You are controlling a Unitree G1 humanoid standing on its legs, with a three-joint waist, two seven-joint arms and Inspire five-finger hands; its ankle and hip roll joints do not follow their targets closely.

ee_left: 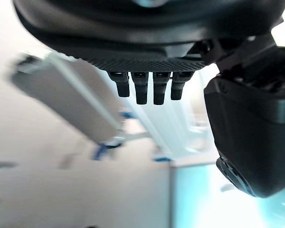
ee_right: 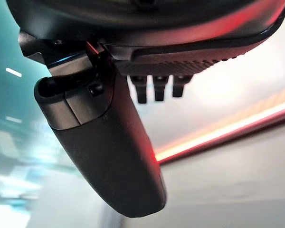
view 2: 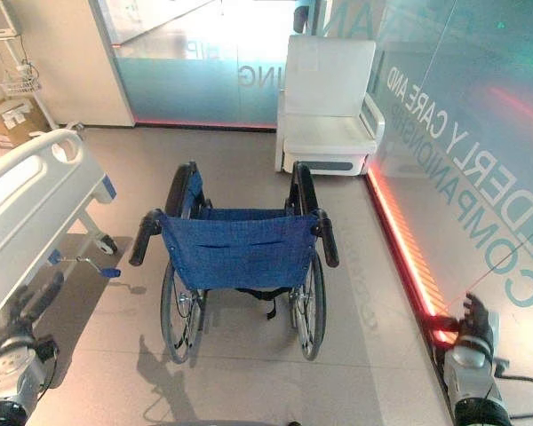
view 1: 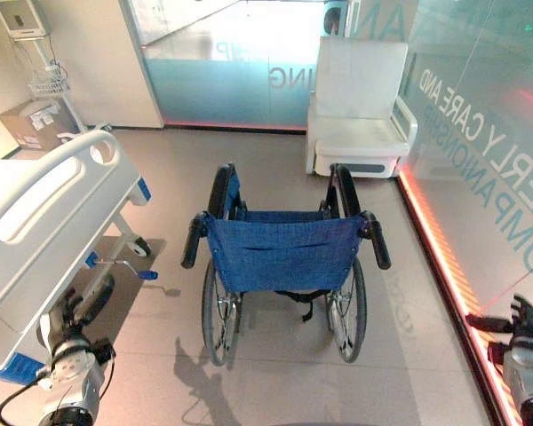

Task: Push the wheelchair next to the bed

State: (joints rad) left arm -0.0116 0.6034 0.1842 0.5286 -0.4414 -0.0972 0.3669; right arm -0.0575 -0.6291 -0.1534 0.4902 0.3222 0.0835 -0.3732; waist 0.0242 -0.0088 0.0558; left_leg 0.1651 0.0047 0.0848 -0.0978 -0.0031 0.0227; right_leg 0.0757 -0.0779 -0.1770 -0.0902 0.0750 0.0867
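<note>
Left wrist view shows my left hand (ee_left: 147, 71) with fingers (ee_left: 141, 88) straight and spread from the thumb (ee_left: 249, 133), holding nothing; in the right eye view this hand (view 2: 22, 311) hangs low at my left, just beside the near end of the bed (view 2: 27, 200). My right hand (ee_right: 147, 57) reads the same in its own wrist view: fingers (ee_right: 157, 88) extended, thumb (ee_right: 104, 142) apart, nothing grasped. It sits low at my right (view 2: 475, 324), above the red light strip (view 2: 409, 248) that runs along the foot of the glass wall (view 2: 480, 133). Neither hand touches the wheelchair (view 1: 284, 253), which stands upright on the grey floor (view 1: 275, 373) between the two hands and ahead of them, its blue backrest (view 1: 282, 251) facing me and both black push handles (view 1: 194, 241) free. The wheelchair is near the bed's right side but apart from it, with bare floor between. Beyond the wheelchair, a white armchair (view 1: 360, 111) stands against the far glass partition. At the far left I note a cardboard box (view 1: 35, 120) and a wire basket (view 1: 49, 84) on a stand.
</note>
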